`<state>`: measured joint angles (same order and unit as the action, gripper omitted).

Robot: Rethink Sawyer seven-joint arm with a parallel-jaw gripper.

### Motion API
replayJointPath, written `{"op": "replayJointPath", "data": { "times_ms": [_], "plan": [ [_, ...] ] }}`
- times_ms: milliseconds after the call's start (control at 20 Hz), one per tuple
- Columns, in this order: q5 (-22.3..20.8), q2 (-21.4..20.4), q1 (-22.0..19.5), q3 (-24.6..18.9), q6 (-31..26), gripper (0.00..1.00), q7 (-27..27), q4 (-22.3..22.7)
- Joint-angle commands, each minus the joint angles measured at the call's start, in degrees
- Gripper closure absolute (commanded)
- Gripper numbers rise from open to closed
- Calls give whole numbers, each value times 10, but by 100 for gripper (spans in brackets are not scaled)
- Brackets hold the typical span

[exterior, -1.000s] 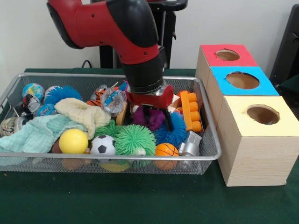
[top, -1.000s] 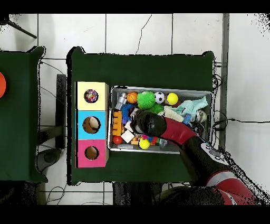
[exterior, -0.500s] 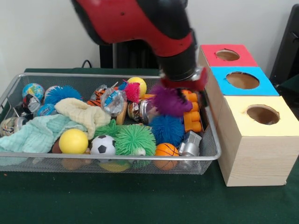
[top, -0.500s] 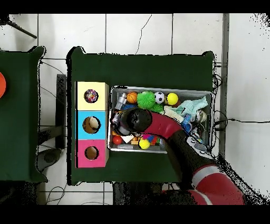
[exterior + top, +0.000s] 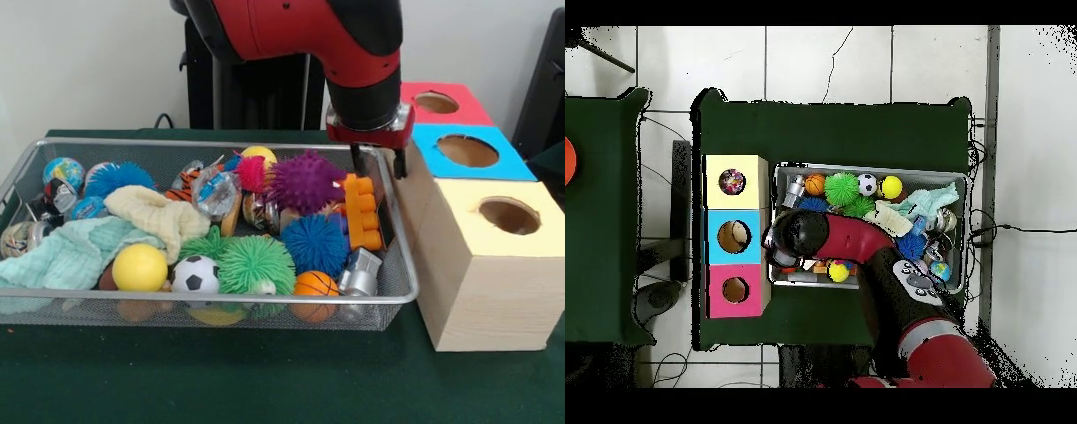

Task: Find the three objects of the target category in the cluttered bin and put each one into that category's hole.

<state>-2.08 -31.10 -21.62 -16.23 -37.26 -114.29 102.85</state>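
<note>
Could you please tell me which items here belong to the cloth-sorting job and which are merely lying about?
Job:
wire bin
cream cloth
mint cloth
yellow box's hole
gripper, open

Lying about:
purple spiky ball
soccer ball
orange block
blue-panelled box
red-panelled box

Plain pale wall (image 5: 88, 62), white tiled floor (image 5: 825, 60), dark green tabletop (image 5: 221, 380), second green table (image 5: 595, 220)
</note>
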Motion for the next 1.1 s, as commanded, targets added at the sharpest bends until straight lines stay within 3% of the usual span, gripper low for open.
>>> {"op": "replayJointPath", "data": {
  "times_ms": [50,200,450,550,700,850,1100],
  "plan": [
    [-26,-16,36,11,-16,0,-47,63],
    [-31,-49,61,29,-16,0,-59,60],
    [-145,-136,195,196,-2,0,-127,-27],
    [-163,-153,229,234,-10,0,-144,-45],
    [-164,-163,253,265,-4,0,-155,-55],
    [-194,-151,295,320,30,0,-184,-86],
    [-185,-156,289,335,27,0,-139,-99]
  ]
}}
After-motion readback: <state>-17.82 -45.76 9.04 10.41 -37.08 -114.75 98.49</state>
